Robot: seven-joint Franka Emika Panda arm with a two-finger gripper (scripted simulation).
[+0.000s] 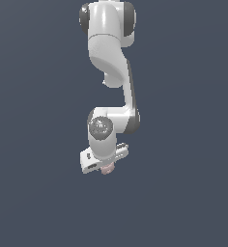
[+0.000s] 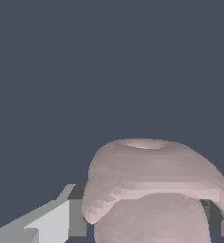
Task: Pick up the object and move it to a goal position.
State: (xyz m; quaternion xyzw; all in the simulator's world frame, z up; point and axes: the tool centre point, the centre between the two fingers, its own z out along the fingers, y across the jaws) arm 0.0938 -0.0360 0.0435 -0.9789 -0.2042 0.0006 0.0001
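The white robot arm (image 1: 108, 72) reaches down over a plain dark blue-grey floor (image 1: 38, 193). Its gripper (image 1: 105, 166) has the little pink lumpy object (image 2: 152, 190) sitting right between its two fingers (image 2: 57, 220). The fingers press on both sides of the object, squeezing it tight.

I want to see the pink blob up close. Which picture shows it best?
The wrist view: the blob fills much of it, sitting between the claw's fingers. The exterior view shows only a tiny pink bit peeking out under the claw.
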